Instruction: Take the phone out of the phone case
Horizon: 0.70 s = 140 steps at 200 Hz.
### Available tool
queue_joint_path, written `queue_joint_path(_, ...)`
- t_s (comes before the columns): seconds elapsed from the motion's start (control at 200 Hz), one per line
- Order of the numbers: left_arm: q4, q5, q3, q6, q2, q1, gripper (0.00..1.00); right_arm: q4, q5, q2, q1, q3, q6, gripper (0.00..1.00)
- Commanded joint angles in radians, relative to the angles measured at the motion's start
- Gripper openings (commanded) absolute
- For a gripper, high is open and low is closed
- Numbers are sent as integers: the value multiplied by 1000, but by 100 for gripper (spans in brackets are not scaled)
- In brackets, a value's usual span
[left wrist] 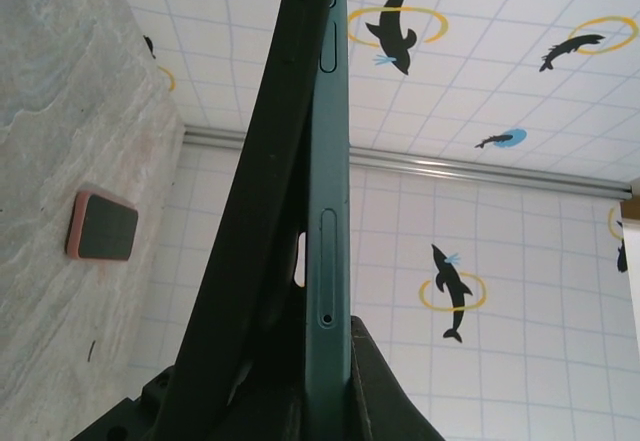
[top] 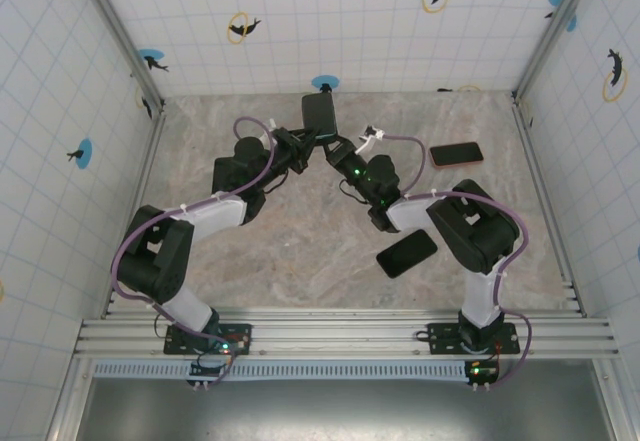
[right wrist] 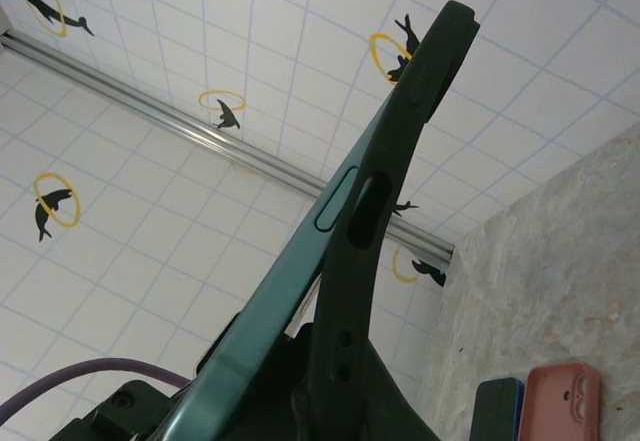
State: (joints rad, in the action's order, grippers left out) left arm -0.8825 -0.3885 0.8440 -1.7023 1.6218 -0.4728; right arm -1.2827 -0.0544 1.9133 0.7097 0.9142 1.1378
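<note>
Both grippers meet above the far middle of the table and hold up a teal phone (top: pixel 320 111) lying about flat. In the left wrist view the phone's teal edge (left wrist: pixel 328 251) runs up between the fingers of my left gripper (left wrist: pixel 328 366), which is shut on it. The black phone case (left wrist: pixel 245 261) bows away from the phone to the left. In the right wrist view the case (right wrist: pixel 350 301) bends off the phone (right wrist: pixel 270 291) and goes down into my right gripper (right wrist: pixel 335 386), shut on the case. From above, the left gripper (top: pixel 303 145) and right gripper (top: pixel 338 149) nearly touch.
A phone in a red-pink case (top: pixel 456 153) lies at the far right of the table, and another pink case (left wrist: pixel 103 226) (right wrist: pixel 563 397) at the left, with a dark, blue-edged phone (right wrist: pixel 497 406) beside it. A bare black phone (top: pixel 407 253) lies near the right arm. Tiled walls enclose the table.
</note>
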Motion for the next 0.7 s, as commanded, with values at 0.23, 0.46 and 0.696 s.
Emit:
queue_joint_path(0.23, -7, 8, 38, 15, -39, 2, 3, 153, -102, -49, -12, 27, -120, 0)
queue_joint_path(0.46, 3, -5, 46, 18, -56, 2, 2, 206, -144, -13, -16, 66, -156, 0)
queue_joint_path(0.696, 8, -10, 23, 21, -68, 2, 2, 330, -211, -31, -18, 92, -298, 0)
